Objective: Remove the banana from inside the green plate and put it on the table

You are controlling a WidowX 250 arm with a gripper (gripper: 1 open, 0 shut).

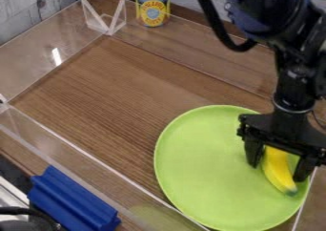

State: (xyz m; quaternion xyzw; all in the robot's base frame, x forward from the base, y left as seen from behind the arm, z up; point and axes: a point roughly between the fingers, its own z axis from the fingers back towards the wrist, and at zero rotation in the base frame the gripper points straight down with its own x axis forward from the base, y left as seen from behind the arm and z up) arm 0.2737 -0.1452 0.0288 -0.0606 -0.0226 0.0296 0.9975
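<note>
The lime-green plate (204, 168) lies at the front right of the brown wood-grain table (114, 92). On the plate's right side rests the small yellow banana (279, 172). My black gripper (280, 163) has come straight down over the banana, its two fingers (254, 153) standing on either side of it, open. Only the banana's upper end is covered by the gripper; most of it shows between and below the fingers.
A yellow-labelled can (152, 10) stands at the back of the table. Clear acrylic walls (51, 53) run along the left and back edges. A blue object (71, 201) sits outside the front-left wall. The arm (274, 25) rises over the table's right side.
</note>
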